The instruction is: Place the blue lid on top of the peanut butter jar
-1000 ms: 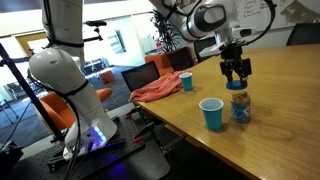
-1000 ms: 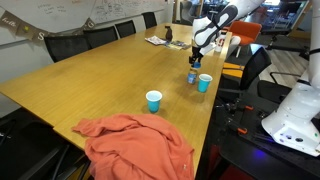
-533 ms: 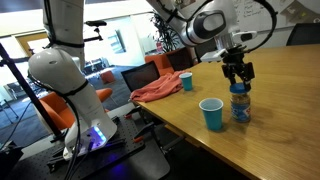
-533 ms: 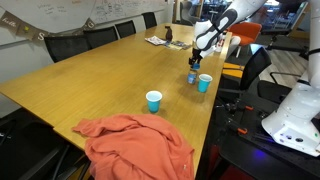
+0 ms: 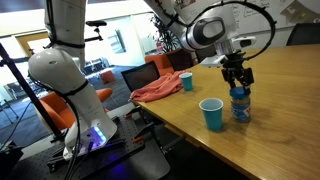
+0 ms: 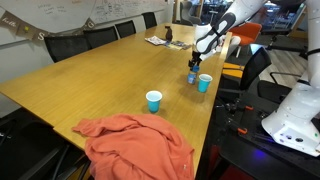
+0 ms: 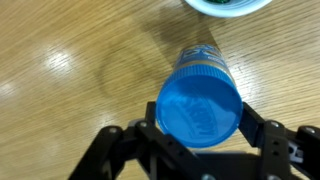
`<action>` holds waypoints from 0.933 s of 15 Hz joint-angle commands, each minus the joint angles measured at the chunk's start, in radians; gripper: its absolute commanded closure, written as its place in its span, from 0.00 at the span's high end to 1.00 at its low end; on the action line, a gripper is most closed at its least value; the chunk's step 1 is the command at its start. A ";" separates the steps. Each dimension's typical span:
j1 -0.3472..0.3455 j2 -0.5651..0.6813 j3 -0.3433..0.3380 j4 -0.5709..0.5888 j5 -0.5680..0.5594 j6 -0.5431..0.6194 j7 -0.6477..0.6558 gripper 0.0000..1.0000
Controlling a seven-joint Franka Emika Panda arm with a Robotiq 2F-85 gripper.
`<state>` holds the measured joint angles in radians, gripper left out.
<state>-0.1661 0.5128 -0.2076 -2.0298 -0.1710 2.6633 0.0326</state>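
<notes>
The peanut butter jar stands upright on the wooden table near its edge. The blue lid sits on top of it. In the wrist view the lid fills the space between my fingers, and the jar's bluish label shows beyond it. My gripper is straight above the jar with both fingers against the lid's sides. In both exterior views my gripper hangs right over the jar.
A blue cup stands close beside the jar; its rim shows in the wrist view. Another blue cup stands farther along. An orange cloth lies at the table's end. Chairs line the table.
My gripper has come down slightly with the lid, which now rests on the jar's top. The jar and cups have not moved.
</notes>
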 commanded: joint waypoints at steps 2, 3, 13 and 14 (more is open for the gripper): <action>-0.010 0.009 0.007 -0.018 0.019 0.073 -0.017 0.54; -0.014 0.014 0.011 -0.017 0.023 0.084 -0.023 0.54; -0.035 -0.010 0.039 -0.035 0.079 0.062 -0.045 0.54; -0.036 -0.012 0.040 -0.036 0.082 0.060 -0.047 0.54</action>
<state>-0.1875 0.5251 -0.1881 -2.0302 -0.1192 2.7164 0.0177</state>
